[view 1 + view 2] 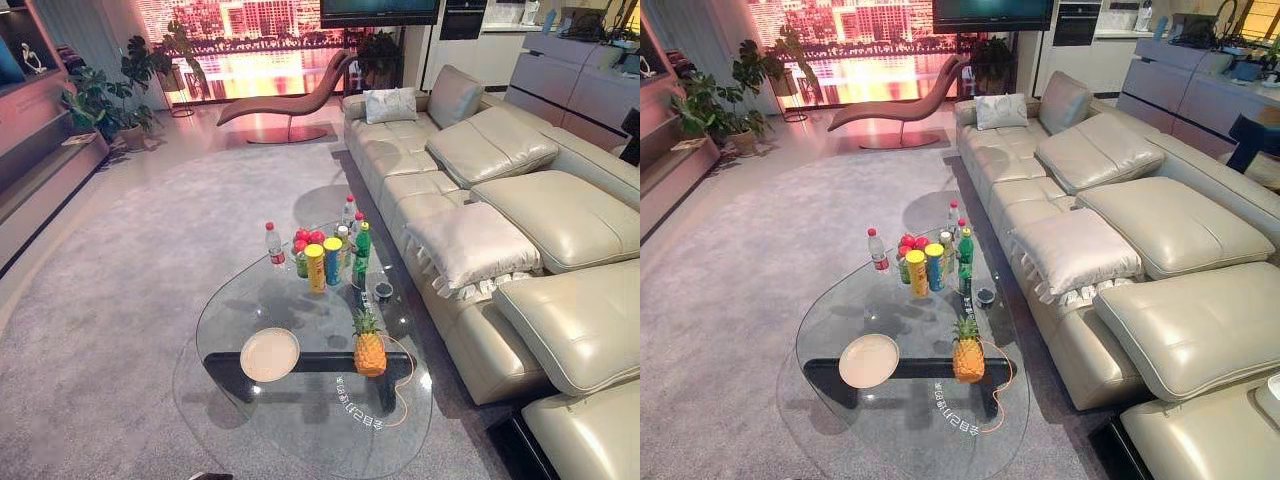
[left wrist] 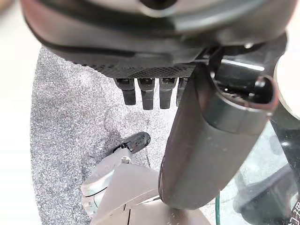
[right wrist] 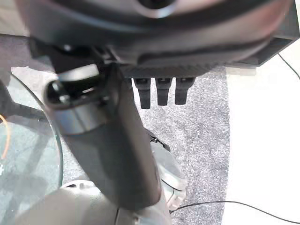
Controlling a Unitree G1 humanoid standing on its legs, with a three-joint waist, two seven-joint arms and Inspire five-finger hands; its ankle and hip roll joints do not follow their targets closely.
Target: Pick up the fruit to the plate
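Right now, your task's fruit, the yellow pineapple with a green crown (image 1: 369,347), stands upright on the rounded clear-glass bench (image 1: 300,430), on the side nearer the sofa. The pale round plate (image 1: 269,354) lies flat on the same bench to the pineapple's left, near it but not touching.

Farther back on the bench you have a tight cluster:
- a yellow tube can (image 1: 316,268)
- a blue tube can (image 1: 332,260)
- a tall green bottle (image 1: 362,250)
- a clear bottle with a red label (image 1: 275,245)
- a few red round fruits (image 1: 309,238), possibly apples, though they are too small for you to be sure

A small dark round cup (image 1: 383,290) sits between that cluster and the pineapple.

The beige leather sofa (image 1: 560,220) runs along the bench's right side, and grey carpet (image 1: 120,300) lies under everything.

Your left hand (image 2: 145,70) hangs above the carpet beside the bench's glass edge. Its fingers (image 2: 147,96) are straight, clear of the thumb, and hold nothing. Your right hand (image 3: 159,70) hangs the same way on the other side, its fingers (image 3: 162,91) straight and empty. Both hands are well apart from the pineapple.
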